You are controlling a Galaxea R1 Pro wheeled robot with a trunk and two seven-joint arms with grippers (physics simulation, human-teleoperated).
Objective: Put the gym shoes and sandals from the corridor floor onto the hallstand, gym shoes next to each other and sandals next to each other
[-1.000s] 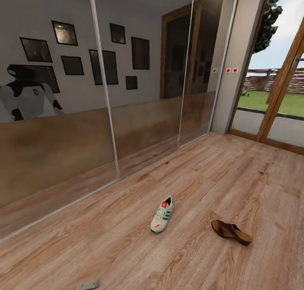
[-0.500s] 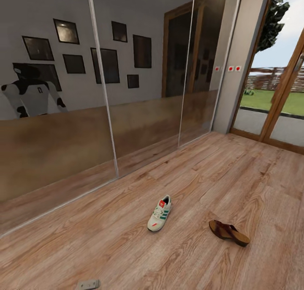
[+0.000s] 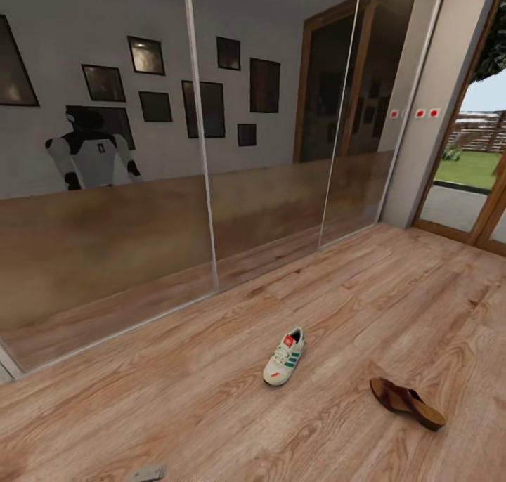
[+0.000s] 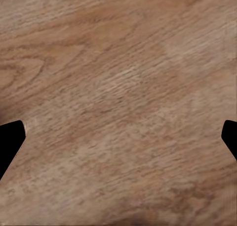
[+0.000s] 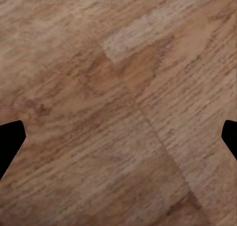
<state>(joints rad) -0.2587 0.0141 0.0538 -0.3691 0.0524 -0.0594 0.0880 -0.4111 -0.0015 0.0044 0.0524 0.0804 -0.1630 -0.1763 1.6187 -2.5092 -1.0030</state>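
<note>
One white gym shoe (image 3: 284,357) with green stripes and a red tongue lies on the corridor floor (image 3: 211,412), toe toward me. To its right, about a shoe's length away, a brown sandal (image 3: 407,403) lies flat on the planks. My left gripper (image 4: 118,137) hangs open over bare wood, its dark fingertips (image 4: 10,139) wide apart. Open in the same way, my right gripper (image 5: 118,137) holds nothing over the planks. The hallstand is out of view.
Tall mirrored panels (image 3: 105,187) run along the left and far side, showing my white-and-black reflection (image 3: 91,152) and framed pictures. A glass door with a wooden frame (image 3: 485,194) opens to a lawn at the right. A small grey part of my own body shows at the near edge.
The whole view has swung left, so the shoe, the sandal and my reflection sit further right in the picture. The shoe and sandal lie where they were on the floor.
</note>
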